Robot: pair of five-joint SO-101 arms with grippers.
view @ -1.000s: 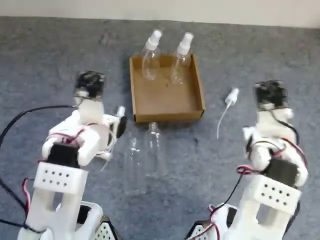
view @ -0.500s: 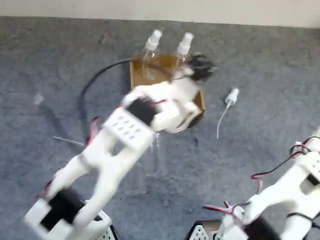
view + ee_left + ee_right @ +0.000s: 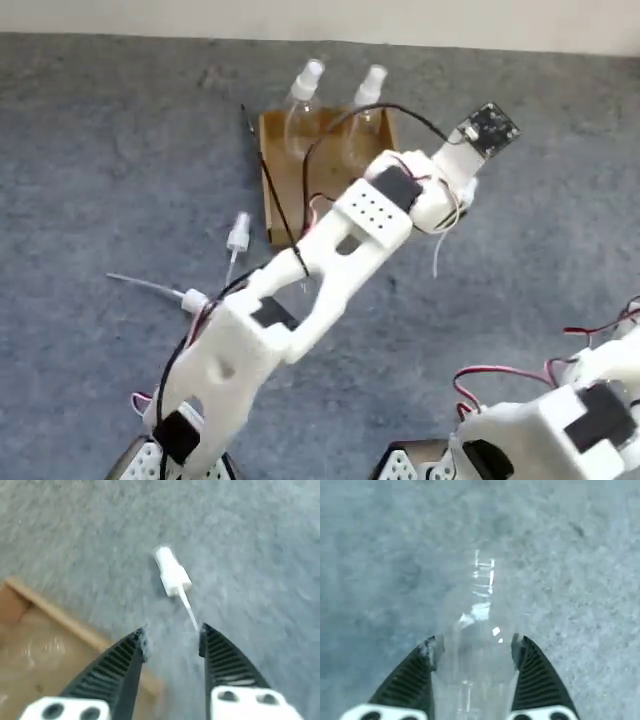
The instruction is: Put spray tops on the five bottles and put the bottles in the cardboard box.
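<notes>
Grey table (image 3: 110, 140), carpet-like surface.

Left arm (image 3: 350, 235): I see it stretched from the near left corner diagonally across to the far right, passing over the box's near right corner. Right arm (image 3: 560, 430) sits at the near right edge.

Cardboard box (image 3: 266, 180): far centre, open. Two capped bottles (image 3: 300, 105) (image 3: 362, 108) lie in it along the far side, their white tops sticking out past the far wall.

Right gripper (image 3: 474, 641): clamped on a clear bottle (image 3: 480, 605), both fingers tight against its sides, grey table behind it.

Left gripper (image 3: 172, 632): fingers apart, holding nothing. It hangs above the table just right of the box, whose corner shows beside one finger. A white spray top (image 3: 171, 574) lies flat just beyond the fingertips, its thin tube running back between them.

Two loose spray tops (image 3: 238, 232) (image 3: 192, 298) lie left of the box, the nearer one with its tube pointing left.
</notes>
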